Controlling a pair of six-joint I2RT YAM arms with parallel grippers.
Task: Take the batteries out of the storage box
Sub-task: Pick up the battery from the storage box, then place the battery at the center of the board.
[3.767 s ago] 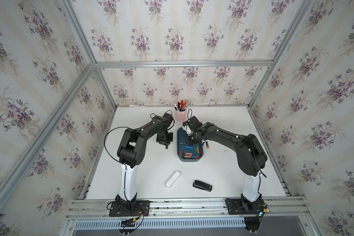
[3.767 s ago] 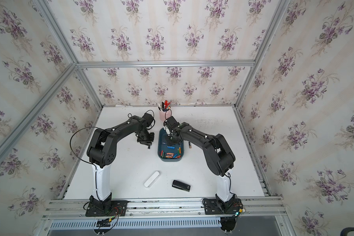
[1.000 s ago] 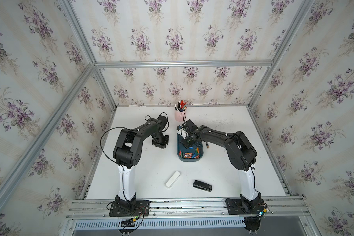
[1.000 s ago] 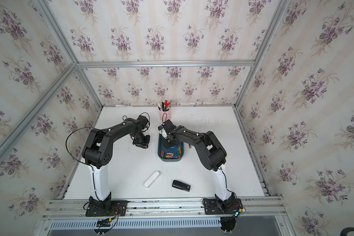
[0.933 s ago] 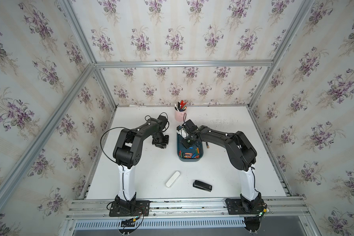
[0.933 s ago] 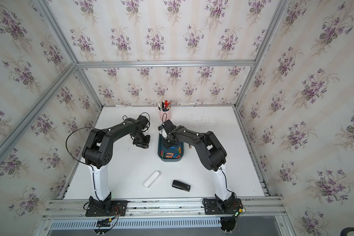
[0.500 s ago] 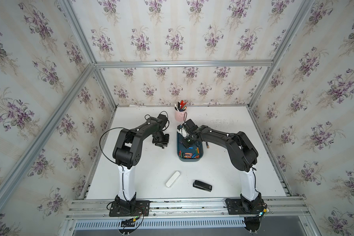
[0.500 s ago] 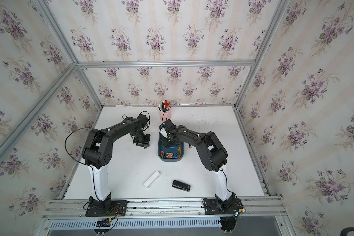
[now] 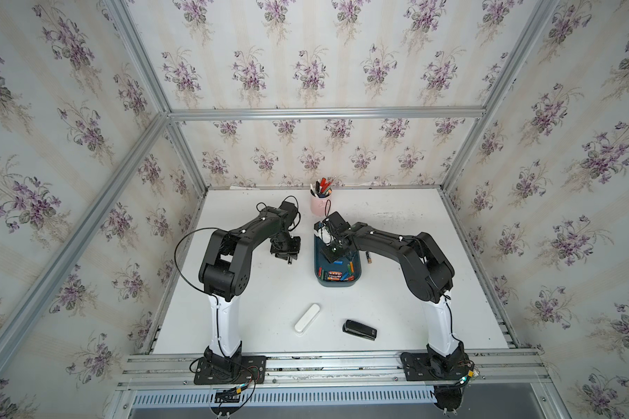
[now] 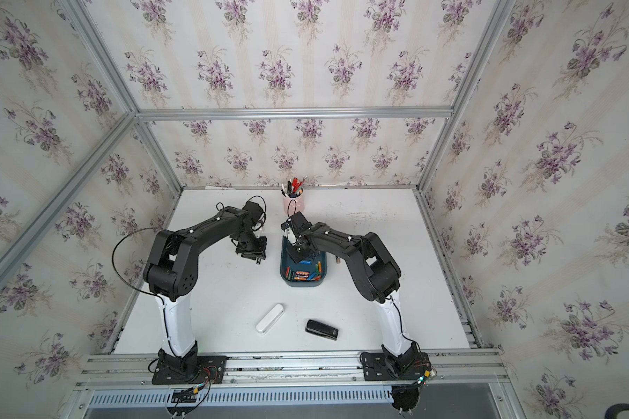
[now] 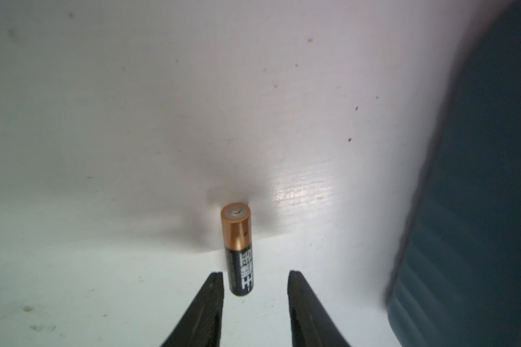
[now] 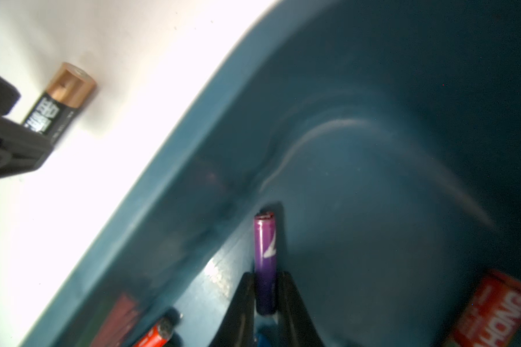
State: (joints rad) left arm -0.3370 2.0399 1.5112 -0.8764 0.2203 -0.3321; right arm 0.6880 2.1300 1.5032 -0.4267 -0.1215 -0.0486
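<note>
Inside the dark teal plastic storage box [image 12: 373, 120], the right gripper [image 12: 266, 272] pinches a purple cylindrical battery [image 12: 265, 246]. The left gripper [image 11: 255, 272] gapes loosely around a copper-black battery [image 11: 238, 240] on the white table [image 11: 133, 120].

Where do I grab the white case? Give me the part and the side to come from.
Grip the case at its middle, across the narrow width, coming straight down from above. It lies flat and slanted on the table with both long sides free, and the rounded ends would likely slip.

Pink pen cup [image 9: 320, 206] at back, white oblong case [image 9: 307, 317] near black object [image 9: 359, 330]
</note>
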